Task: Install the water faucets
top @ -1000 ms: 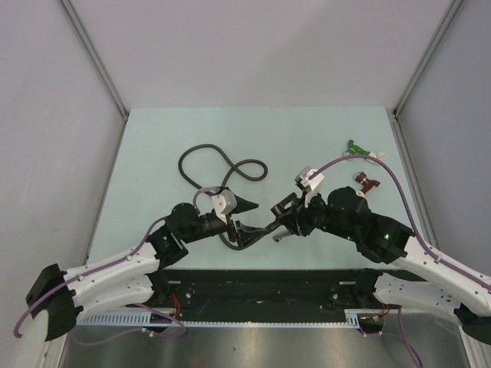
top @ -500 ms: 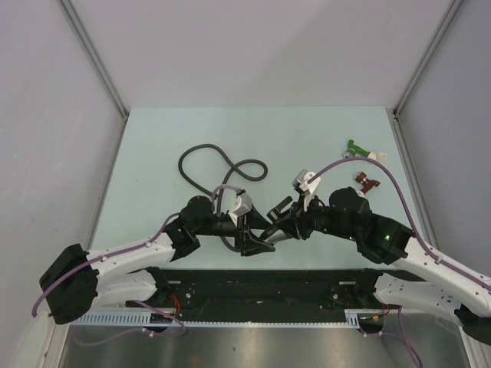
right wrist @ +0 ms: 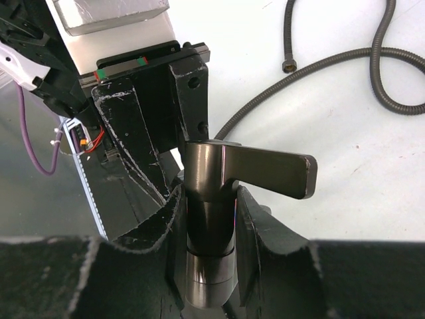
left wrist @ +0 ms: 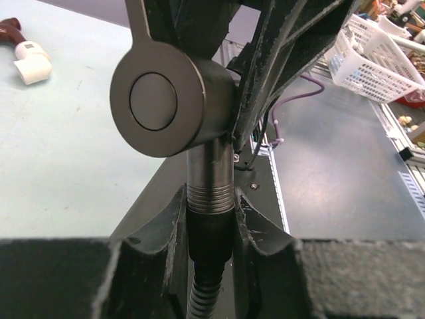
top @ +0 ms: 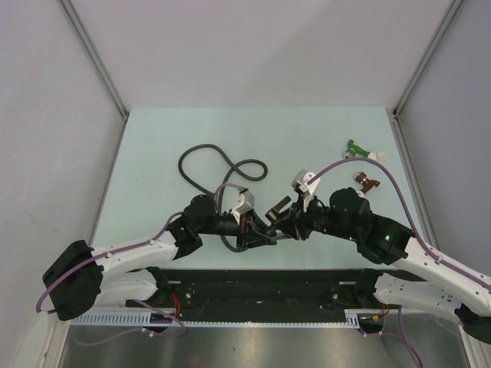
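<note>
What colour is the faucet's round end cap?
Dark grey-brown matte metal, like the rest of the faucet; clearest in the left wrist view.

Overhead, the light is even and diffuse: the pale desk reads bright, with only faint, soft shadows under the arms. On my left wrist view the faucet is sharp with a dull sheen, but the left end effector goes dark and blurry along the bottom edge, and the basket is soft. On my right wrist view the desk is nearly washed out white behind the hose.
</note>
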`<act>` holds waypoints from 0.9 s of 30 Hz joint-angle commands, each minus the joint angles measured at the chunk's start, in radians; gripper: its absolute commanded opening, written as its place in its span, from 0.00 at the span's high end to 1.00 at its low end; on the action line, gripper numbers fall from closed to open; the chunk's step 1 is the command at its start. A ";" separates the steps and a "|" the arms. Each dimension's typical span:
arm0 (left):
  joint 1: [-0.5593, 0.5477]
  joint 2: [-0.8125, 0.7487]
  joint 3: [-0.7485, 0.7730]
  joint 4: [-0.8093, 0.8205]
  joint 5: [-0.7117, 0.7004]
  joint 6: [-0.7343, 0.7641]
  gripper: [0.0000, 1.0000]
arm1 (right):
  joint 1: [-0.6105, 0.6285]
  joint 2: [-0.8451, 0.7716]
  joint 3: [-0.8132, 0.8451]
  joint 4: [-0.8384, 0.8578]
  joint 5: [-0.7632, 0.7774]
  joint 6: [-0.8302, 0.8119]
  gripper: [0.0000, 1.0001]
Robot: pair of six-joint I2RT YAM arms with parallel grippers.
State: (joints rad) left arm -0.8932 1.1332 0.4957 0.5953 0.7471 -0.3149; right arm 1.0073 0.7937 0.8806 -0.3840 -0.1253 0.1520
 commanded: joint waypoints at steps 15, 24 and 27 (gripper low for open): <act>-0.401 -0.129 0.067 -0.158 -1.235 0.312 1.00 | 0.062 0.075 0.017 0.086 0.214 0.112 1.00; -0.579 0.075 0.162 0.005 -1.796 0.600 1.00 | 0.062 0.107 0.017 0.068 0.256 0.175 1.00; -0.612 0.141 0.179 0.113 -1.859 0.713 1.00 | 0.062 0.117 0.018 0.062 0.257 0.184 1.00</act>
State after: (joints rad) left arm -1.4761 1.2259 0.5941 0.4404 -0.8509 0.2062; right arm 1.0588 0.8974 0.8806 -0.3386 0.1387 0.2890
